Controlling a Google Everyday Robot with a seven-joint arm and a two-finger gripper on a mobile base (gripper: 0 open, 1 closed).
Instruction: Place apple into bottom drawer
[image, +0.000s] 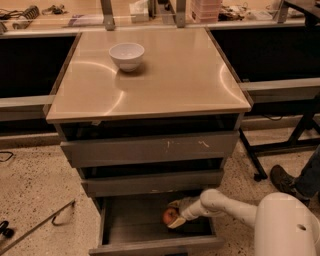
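Observation:
The bottom drawer is pulled open below the cabinet's two other grey drawers. The red-orange apple is inside it, right of the middle, low over the drawer floor. My gripper reaches into the drawer from the right, and its two pale fingers sit either side of the apple, closed on it. My white arm runs from the lower right corner to the drawer.
A white bowl stands on the tan cabinet top. The scratched top drawer front and narrow middle front overhang the open drawer. A person's shoe and a black table leg are at the right. A metal rod lies on the floor left.

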